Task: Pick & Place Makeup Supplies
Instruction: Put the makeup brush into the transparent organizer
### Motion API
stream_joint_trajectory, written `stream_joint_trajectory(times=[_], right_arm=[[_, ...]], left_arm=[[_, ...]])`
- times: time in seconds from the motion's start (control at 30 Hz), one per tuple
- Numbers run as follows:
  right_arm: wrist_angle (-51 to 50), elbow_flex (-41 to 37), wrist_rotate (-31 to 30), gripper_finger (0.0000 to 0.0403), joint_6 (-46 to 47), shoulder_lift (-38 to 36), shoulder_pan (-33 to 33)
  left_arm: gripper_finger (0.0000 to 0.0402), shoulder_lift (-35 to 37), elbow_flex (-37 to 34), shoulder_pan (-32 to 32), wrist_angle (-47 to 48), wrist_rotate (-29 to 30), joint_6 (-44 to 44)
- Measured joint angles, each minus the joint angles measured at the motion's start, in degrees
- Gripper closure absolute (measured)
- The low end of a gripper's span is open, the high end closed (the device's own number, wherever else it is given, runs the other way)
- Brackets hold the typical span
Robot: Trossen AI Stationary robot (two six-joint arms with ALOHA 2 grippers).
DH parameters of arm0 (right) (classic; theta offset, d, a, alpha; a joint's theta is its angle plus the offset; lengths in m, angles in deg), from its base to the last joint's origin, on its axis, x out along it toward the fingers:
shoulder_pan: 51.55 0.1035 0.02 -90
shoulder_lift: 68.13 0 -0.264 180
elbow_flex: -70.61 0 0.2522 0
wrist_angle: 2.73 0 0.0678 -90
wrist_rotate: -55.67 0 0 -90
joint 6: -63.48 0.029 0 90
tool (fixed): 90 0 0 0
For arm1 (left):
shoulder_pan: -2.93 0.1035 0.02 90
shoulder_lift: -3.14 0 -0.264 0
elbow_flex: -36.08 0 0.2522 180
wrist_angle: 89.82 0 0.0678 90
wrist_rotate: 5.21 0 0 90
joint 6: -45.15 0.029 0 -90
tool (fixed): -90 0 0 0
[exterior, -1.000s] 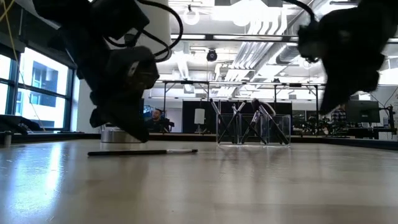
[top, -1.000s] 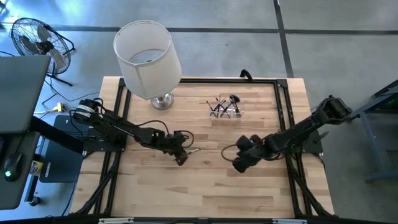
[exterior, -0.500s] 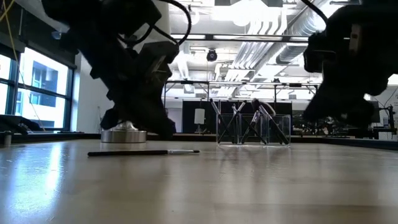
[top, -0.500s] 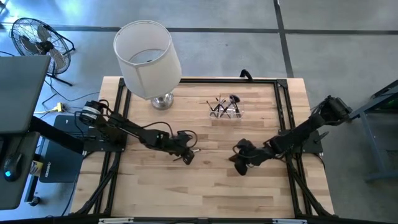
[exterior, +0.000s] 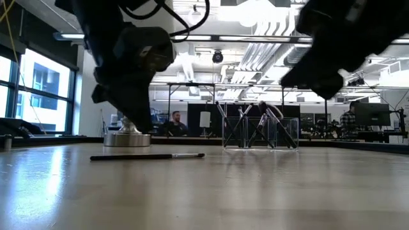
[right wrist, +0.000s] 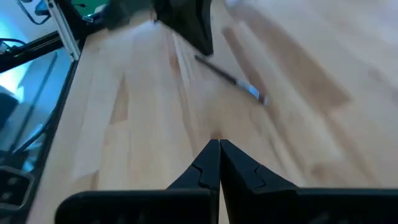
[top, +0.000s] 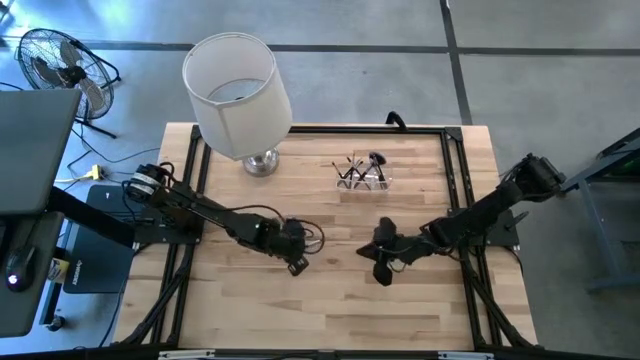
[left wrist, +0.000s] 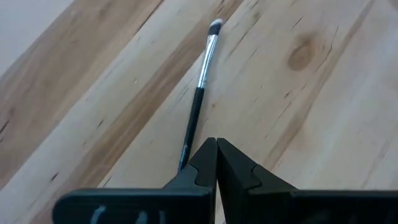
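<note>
One thin makeup brush [left wrist: 198,93] with a dark handle and a silver ferrule lies flat on the wooden table, also seen in the low view [exterior: 147,156] and the right wrist view [right wrist: 231,79]. My left gripper [left wrist: 216,148] hovers shut just above the brush's handle end [top: 295,262]. My right gripper [right wrist: 219,149] is shut and empty, right of the brush, and points toward it [top: 368,252]. Several more makeup supplies stand in a clear cup [top: 362,175] at the far middle [exterior: 260,131].
A lamp with a white shade [top: 238,80] stands at the far left on a metal base [exterior: 128,138]. Black frame rails [top: 452,170] run along the table's sides. People sit in the room beyond the table [exterior: 176,121].
My left gripper has risen off the table by the brush and shifted slightly toward the near edge, staying shut. My right gripper has tipped up from pointing down to a slant, turning toward the brush. The brush has stayed where it was.
</note>
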Motion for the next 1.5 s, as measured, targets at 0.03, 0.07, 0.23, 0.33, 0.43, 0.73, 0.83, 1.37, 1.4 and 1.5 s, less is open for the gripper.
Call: stream_joint_trajectory(times=[0.03,0.07,0.23,0.33,0.43,0.73,0.83,1.37,1.4,1.5], right_arm=[[0.00,1.01,-0.02,0.0402,-1.83,0.45,-0.58],[-0.03,2.05,-0.02,0.0402,-3.57,1.13,-1.15],[-0.95,8.48,3.29,0.0403,-9.47,7.69,-4.95],[-3.20,13.46,7.18,0.0403,-11.07,12.62,-7.37],[-7.76,18.98,10.21,0.0403,-12.20,17.60,-9.51],[-17.11,31.58,11.73,0.0403,-13.54,28.32,-14.44],[-17.74,32.63,12.14,0.0403,-13.15,29.73,-15.46],[-18.91,32.65,11.71,0.0403,-8.77,31.29,-16.87],[-19.33,32.62,11.77,0.0403,-8.72,31.52,-16.89],[-18.95,32.58,11.79,0.0403,-8.18,32.46,-16.87]], left_arm=[[0.0401,0.00,0.07,-0.57,0.69,0.56,-0.79],[0.0401,0.00,0.14,-1.22,1.58,1.10,-1.56],[0.0401,0.47,-1.22,-5.68,1.97,1.42,-4.40],[0.0401,0.47,-2.12,-7.85,1.97,1.35,-6.15],[0.0401,0.48,-2.86,-9.57,1.84,1.33,-7.77],[0.0401,6.52,-8.55,-11.63,2.47,1.01,-9.12],[0.0401,11.34,-11.55,-12.07,2.00,3.51,-9.16],[0.0402,16.57,-15.92,-11.94,1.69,4.60,-4.33],[0.0402,16.57,-15.92,-11.94,1.62,4.61,-4.33],[0.0401,16.57,-15.92,-11.94,1.66,4.51,-4.33]])
